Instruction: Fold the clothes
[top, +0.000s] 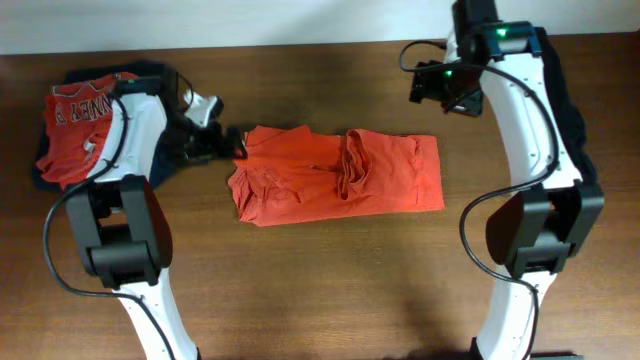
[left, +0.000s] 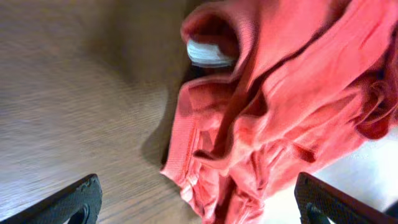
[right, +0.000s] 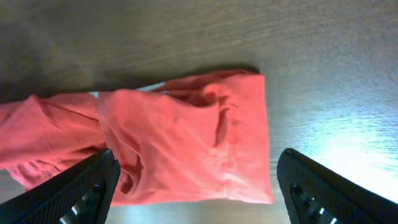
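1. Lying half-folded mid-table (top: 330, 290), the shirt (top: 340, 175) is light, limp cloth that will sag.
2. My left jaws and right jaws stand apart, holding nothing.
3. I judge the corners the best hold.

Robot lab bench, wooden table (top: 330, 270)

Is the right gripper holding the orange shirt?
No, the right gripper hangs wide open above the orange shirt, clamping nothing.
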